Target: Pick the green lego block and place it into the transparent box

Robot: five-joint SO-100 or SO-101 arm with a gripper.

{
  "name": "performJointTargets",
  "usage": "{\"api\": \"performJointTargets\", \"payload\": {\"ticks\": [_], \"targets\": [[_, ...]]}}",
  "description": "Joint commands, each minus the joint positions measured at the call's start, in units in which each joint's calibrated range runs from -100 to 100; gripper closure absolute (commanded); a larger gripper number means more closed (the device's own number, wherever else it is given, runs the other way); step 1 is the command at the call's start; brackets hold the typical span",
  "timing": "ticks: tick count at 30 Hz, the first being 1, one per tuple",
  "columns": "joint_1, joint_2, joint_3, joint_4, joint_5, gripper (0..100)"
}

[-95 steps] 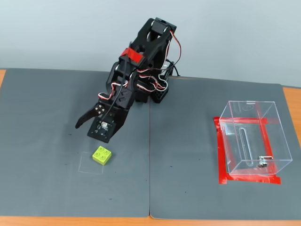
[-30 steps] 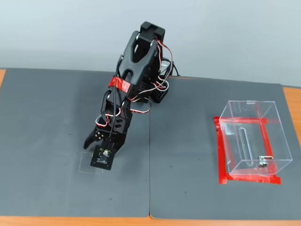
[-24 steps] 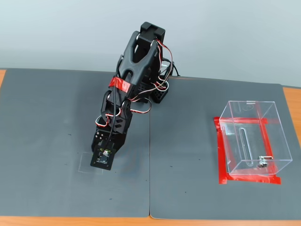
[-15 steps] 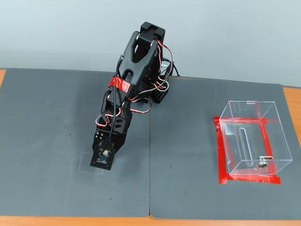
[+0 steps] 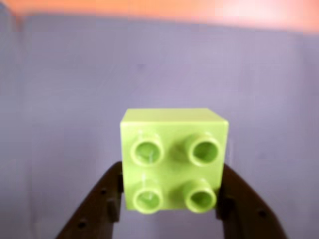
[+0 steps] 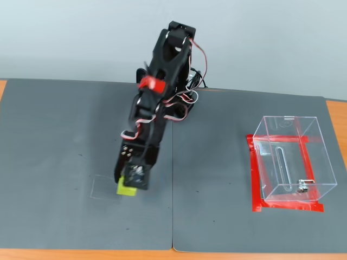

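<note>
Two fingers [image 5: 97, 204] of your gripper [image 5: 172, 199] clamp the block [image 5: 173, 159] on its left and right sides in the wrist view, studs facing the camera. In the fixed view the block [image 6: 127, 188] pokes out under the gripper [image 6: 129, 184] over the left mat [image 6: 54, 135]. Box [image 6: 293, 160] sits well apart on the right, on red tape [image 6: 255, 181].

We find no readable text, label, brand, number or sign in either view. In the wrist view, the green lego block [image 5: 173, 160] shows only four plain studs, without legible lettering. In the fixed view, the transparent box [image 6: 293, 160] and the red tape [image 6: 255, 173] around its base carry no printing we can make out.
</note>
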Motion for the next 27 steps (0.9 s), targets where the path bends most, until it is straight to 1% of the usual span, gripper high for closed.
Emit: {"api": "performJointTargets", "payload": {"ticks": [1, 7, 14, 22, 27], "targets": [[-5.1, -9.9, -2.8, -0.1, 0.0, 94], [-15.4, -17.0, -2.8, -0.1, 0.0, 94], [-29.8, -22.8, -3.5, -0.1, 0.0, 94], [-46.2, -23.6, -6.5, -0.1, 0.0, 94], [-54.4, -23.3, -7.2, -0.6, 0.0, 94]]}}
